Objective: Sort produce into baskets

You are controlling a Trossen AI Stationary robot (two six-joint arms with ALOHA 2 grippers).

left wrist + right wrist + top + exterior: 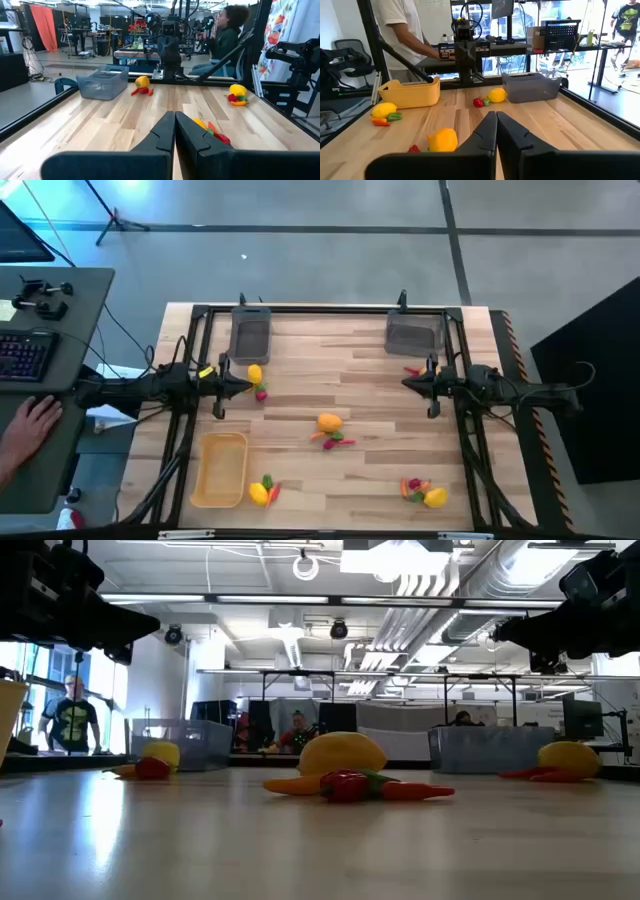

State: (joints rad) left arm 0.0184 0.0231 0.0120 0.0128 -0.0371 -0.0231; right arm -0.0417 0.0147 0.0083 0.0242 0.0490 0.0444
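Two dark grey bins (250, 337) (413, 333) stand at the table's far edge, and a tan tray (220, 468) stands near left. The produce lies in small heaps on the wood. A yellow fruit with a magenta piece (257, 379) lies by my left gripper. An orange fruit with red chillies (331, 428) lies at the centre. Further heaps lie near left (263, 492) and near right (425, 493), and a red piece (412, 370) lies by the right bin. My left gripper (246, 387) (175, 126) and my right gripper (407, 384) (496, 124) are both shut and empty. They hang above the table and point at each other.
A black frame rail (320, 309) runs round the table's edges. A desk with a keyboard (25, 352) stands off the table's left, with a person's hand (35, 420) on it. People show in the room beyond. Bare wood lies between the heaps.
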